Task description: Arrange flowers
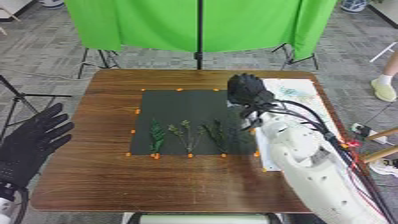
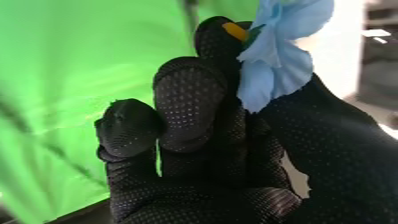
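Over the far right part of the dark mat [image 1: 178, 107], beside the white sheet [image 1: 289, 90] on the table [image 1: 98, 175], the right hand [image 1: 246, 89] has its fingers drawn in, with a blue flower [image 2: 280, 52] pinched against the thumb. The left hand [image 1: 34, 137] waits at the left edge, fingers spread and holding nothing. Three green sprigs [image 1: 187, 137] lie side by side on the mat's near half. The step looks like adding a bloom to that greenery; next calls for lowering it toward a stem, then letting go gently.
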